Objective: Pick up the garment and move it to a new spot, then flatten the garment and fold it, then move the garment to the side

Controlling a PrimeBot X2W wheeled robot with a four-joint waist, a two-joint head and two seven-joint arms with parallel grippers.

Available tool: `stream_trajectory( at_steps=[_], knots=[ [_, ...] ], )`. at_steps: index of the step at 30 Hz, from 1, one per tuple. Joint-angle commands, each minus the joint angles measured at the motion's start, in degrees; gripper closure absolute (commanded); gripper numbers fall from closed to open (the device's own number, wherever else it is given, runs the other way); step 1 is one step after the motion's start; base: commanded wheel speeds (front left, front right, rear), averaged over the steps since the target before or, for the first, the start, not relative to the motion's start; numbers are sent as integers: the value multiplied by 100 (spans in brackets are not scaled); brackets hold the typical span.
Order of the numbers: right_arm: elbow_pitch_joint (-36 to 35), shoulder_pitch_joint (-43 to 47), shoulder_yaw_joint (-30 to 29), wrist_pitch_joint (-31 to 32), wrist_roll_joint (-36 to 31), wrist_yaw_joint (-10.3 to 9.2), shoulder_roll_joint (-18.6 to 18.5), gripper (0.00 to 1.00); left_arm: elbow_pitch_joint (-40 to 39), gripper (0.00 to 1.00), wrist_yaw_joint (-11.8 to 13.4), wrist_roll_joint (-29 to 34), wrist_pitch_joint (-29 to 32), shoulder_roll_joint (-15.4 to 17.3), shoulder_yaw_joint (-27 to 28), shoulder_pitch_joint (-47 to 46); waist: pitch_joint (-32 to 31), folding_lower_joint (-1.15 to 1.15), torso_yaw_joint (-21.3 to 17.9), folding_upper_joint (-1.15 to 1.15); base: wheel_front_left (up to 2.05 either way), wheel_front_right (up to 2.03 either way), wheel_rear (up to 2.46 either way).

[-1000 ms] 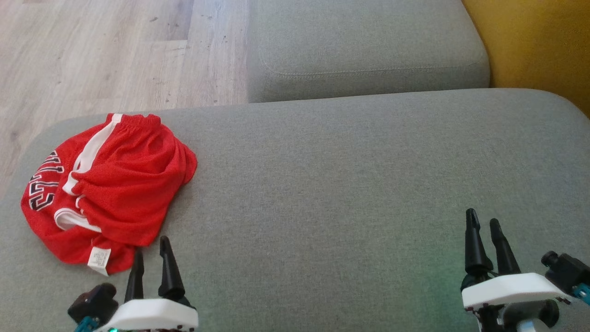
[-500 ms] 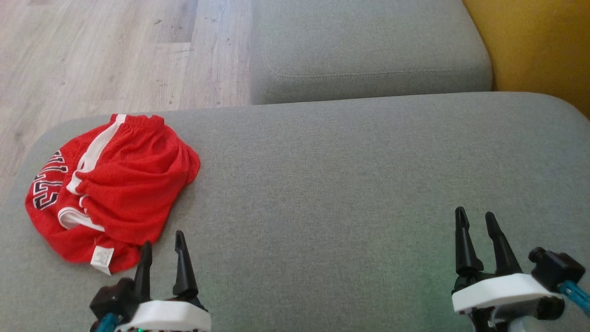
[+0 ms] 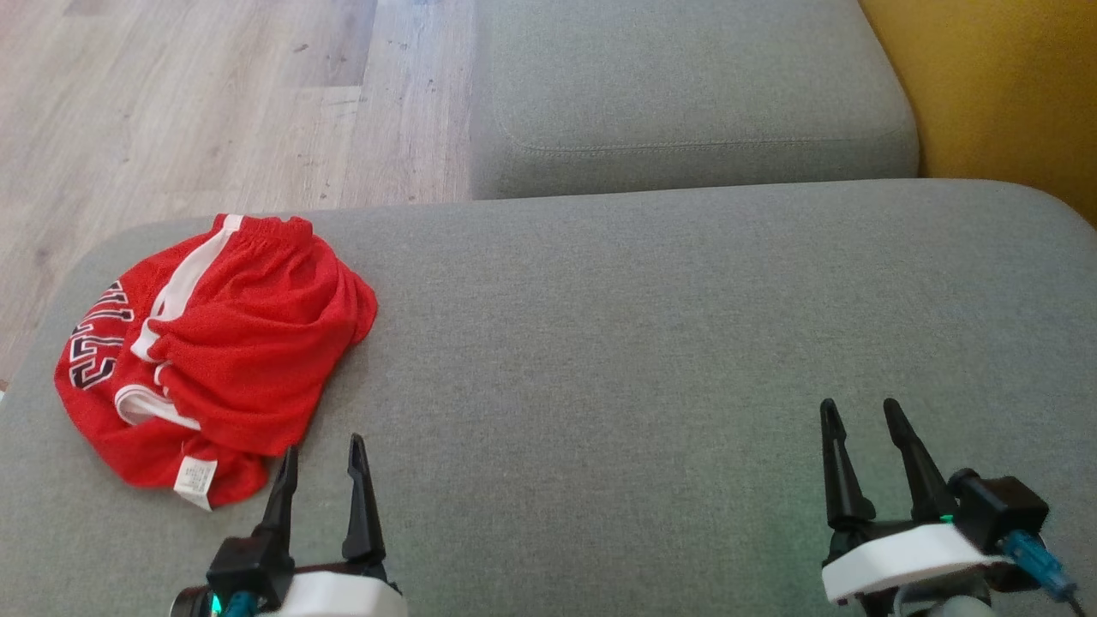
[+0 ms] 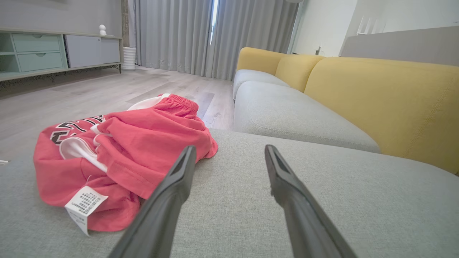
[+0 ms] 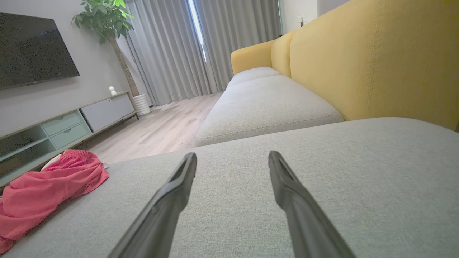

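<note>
The garment (image 3: 231,351) is a pair of red mesh shorts with white trim and dark lettering, lying crumpled at the left end of the grey sofa seat (image 3: 643,343). A white care tag sticks out at its near edge. My left gripper (image 3: 324,446) is open, just off the garment's near right corner and apart from it. In the left wrist view the garment (image 4: 122,154) lies left of and slightly behind the left fingertip, with the open left gripper (image 4: 229,150) over bare cushion. My right gripper (image 3: 857,407) is open over bare cushion at the right. The right wrist view shows the garment (image 5: 46,190) far left and the right gripper (image 5: 232,154).
A second grey seat cushion (image 3: 686,86) lies beyond the one I work on. The yellow sofa back (image 3: 1003,86) rises at the right. Wooden floor (image 3: 214,103) lies past the seat's left and far edges. A TV cabinet (image 5: 64,125) stands across the room.
The head camera has shifted slightly. My left gripper has moved right along the garment's near edge. My right gripper has drifted left. Both stay open. The garment lies as before.
</note>
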Motion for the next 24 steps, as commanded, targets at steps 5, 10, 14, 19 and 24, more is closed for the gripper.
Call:
stream_trajectory(
  at_steps=[5,10,14,19,24],
  knots=[
    [-59,-118,156,-168,-442,41,-79,0,-38,0,-40,173,-162,43,102,-167,-39,0,2,0,0,0,0],
    [73,-107,179,-252,-729,42,-81,0,31,0,-14,423,-247,46,92,-173,-66,0,9,0,0,0,0],
    [126,-106,203,-302,-902,43,-83,0,58,0,10,622,-298,48,77,-176,-78,0,18,0,0,0,0],
    [270,-107,254,-330,-966,44,-84,0,60,0,8,727,-326,49,66,-182,-80,0,27,0,0,0,0],
    [324,-115,261,-330,-935,44,-84,0,57,0,-7,731,-326,49,76,-169,-75,0,34,0,0,0,0]
  ],
)
